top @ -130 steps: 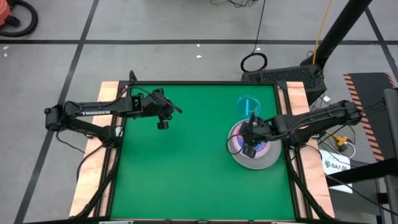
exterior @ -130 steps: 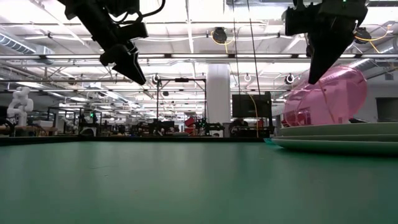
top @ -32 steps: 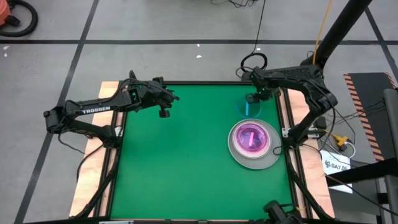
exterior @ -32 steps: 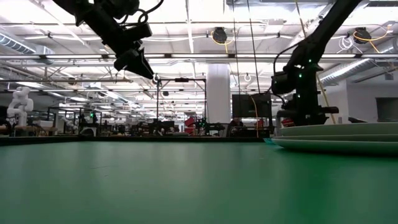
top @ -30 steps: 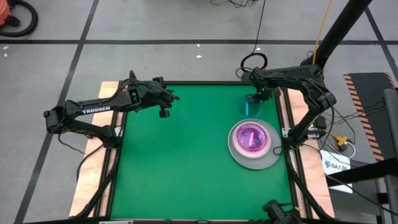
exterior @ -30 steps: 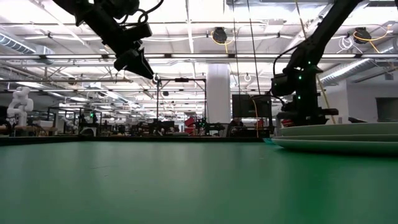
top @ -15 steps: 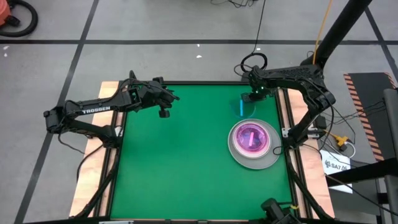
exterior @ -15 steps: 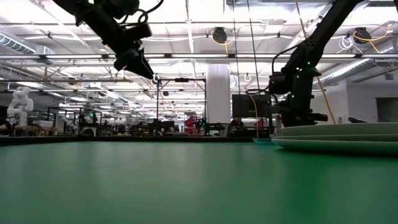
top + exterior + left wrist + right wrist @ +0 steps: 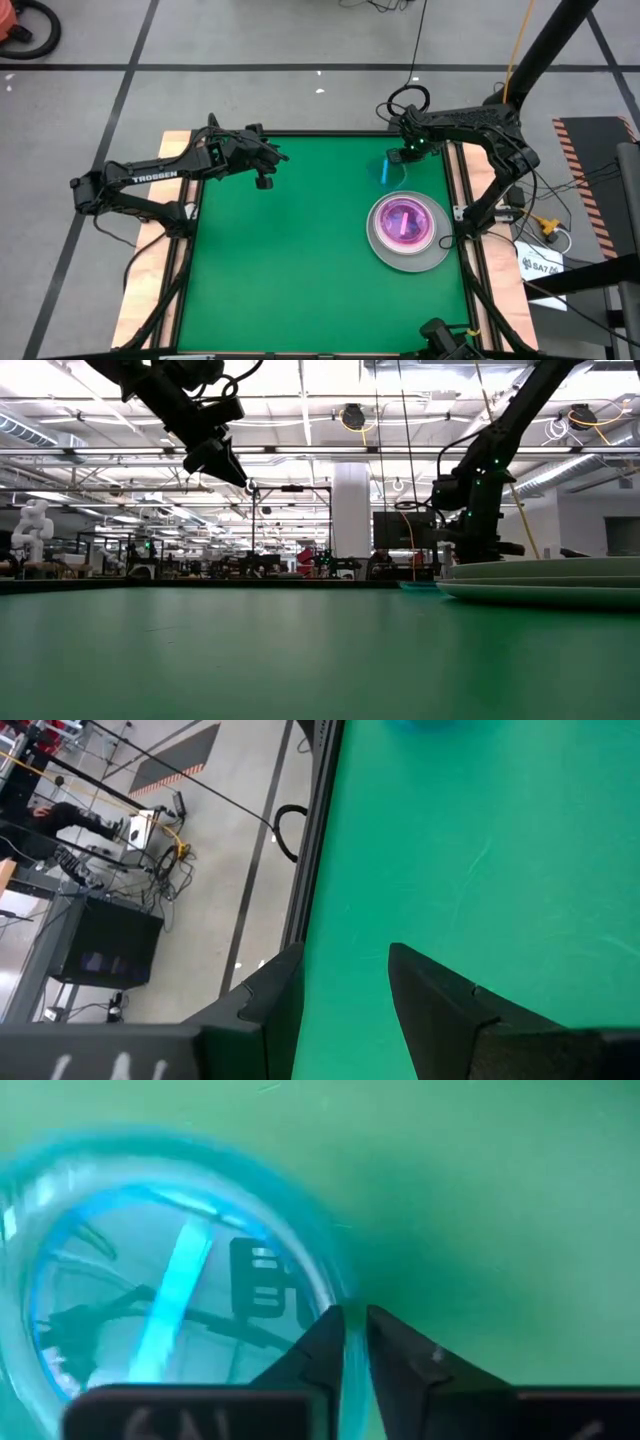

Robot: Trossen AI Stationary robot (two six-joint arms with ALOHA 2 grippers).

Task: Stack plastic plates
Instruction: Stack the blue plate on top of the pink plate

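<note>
At the green surface's (image 9: 300, 260) one-o'clock corner, the right gripper (image 9: 398, 160) pinches a translucent blue plate's (image 9: 150, 1280) rim; it should stay level until centred over the pink-topped stack (image 9: 408, 232) at three o'clock, while the open left gripper (image 9: 262, 180) waits at eleven.

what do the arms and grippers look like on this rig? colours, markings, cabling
Both arms are dark, near-black jointed links. The left arm carries white TROSSEN lettering along one link; the right arm shows a small green light near its wrist. Black cables loop along both. The left gripper and the right gripper each have two dark, angular, tapering fingers.
</note>
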